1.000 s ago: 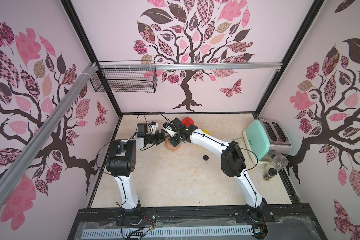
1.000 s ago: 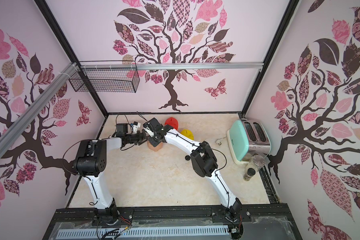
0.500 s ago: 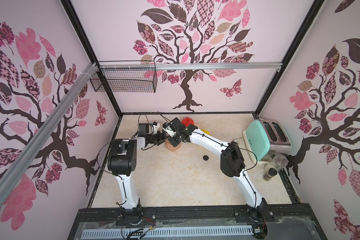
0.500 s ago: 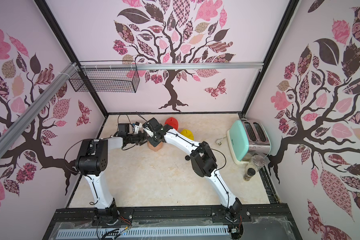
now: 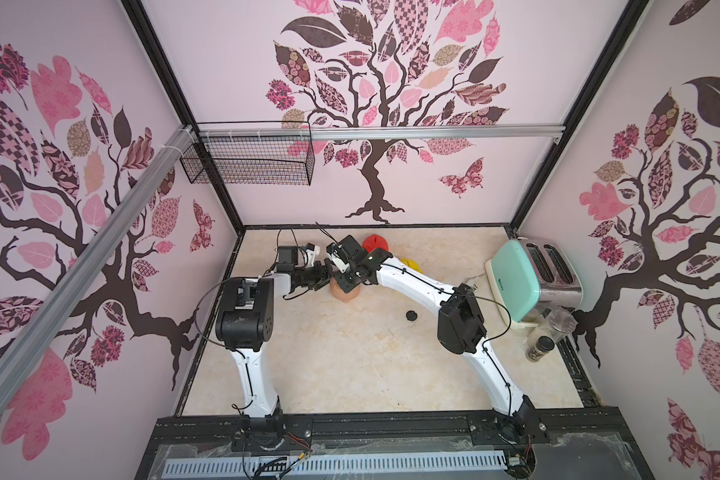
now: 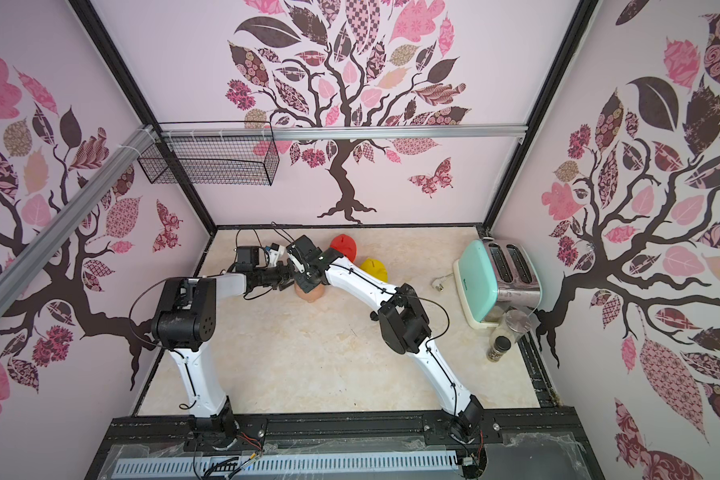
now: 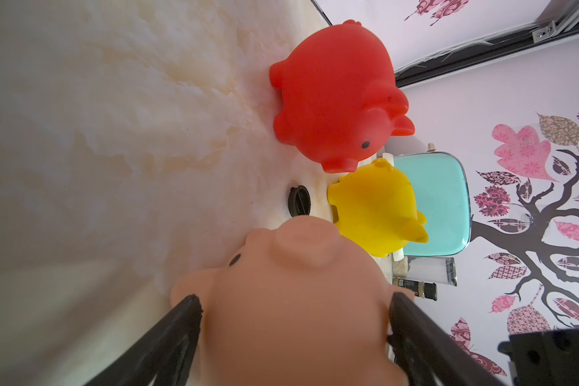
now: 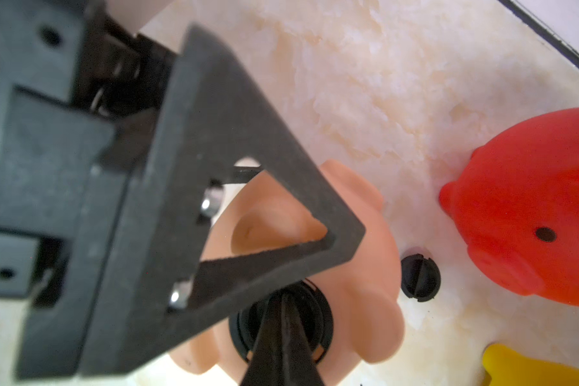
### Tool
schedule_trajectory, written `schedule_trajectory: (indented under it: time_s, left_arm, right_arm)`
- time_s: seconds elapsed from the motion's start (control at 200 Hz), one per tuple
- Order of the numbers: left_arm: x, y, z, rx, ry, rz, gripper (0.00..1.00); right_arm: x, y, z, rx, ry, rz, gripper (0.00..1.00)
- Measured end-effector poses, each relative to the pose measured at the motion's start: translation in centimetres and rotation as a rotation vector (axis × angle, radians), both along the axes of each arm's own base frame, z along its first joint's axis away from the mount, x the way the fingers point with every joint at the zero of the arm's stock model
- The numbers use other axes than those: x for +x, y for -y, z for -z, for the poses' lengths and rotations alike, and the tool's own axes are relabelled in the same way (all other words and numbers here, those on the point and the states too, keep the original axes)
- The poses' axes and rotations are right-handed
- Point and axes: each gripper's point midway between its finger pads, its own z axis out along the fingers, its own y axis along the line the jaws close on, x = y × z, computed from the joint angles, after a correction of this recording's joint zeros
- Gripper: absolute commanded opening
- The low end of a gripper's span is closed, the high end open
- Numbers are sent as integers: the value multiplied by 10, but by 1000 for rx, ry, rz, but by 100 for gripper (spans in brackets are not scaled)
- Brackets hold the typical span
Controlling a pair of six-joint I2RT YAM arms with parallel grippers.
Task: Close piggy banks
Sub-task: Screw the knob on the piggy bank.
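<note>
The peach-pink piggy bank (image 5: 345, 293) (image 7: 291, 300) lies belly-up at the back left of the table. My left gripper (image 7: 295, 299) is shut on its sides, one finger on each flank. A black plug (image 8: 318, 317) sits in its belly hole. My right gripper (image 8: 281, 297) is shut, and its joined tips press on that plug from above. The red piggy bank (image 5: 375, 243) (image 7: 335, 97) and the yellow piggy bank (image 5: 410, 264) (image 7: 375, 207) stand just behind and to the right. In both top views the arms hide most of the peach-pink pig (image 6: 310, 292).
A loose black plug (image 5: 410, 316) (image 8: 420, 277) lies on the table right of the peach-pink pig. The mint-green toaster (image 5: 516, 282), a glass jar (image 5: 560, 322) and a spice jar (image 5: 539, 348) stand at the right edge. A wire basket (image 5: 250, 160) hangs on the back wall.
The left arm's elbow has edged slightly to the right. Both grippers stay at the peach-pink pig, and their grips look unchanged.
</note>
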Motion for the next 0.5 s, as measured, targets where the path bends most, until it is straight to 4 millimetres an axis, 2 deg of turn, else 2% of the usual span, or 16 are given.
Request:
schedule_trajectory:
  time_s: [0.5]
  left_arm:
    - [0, 0, 0, 2, 5, 2, 89]
  right_arm:
    - [0, 2, 0, 98, -123, 239, 0]
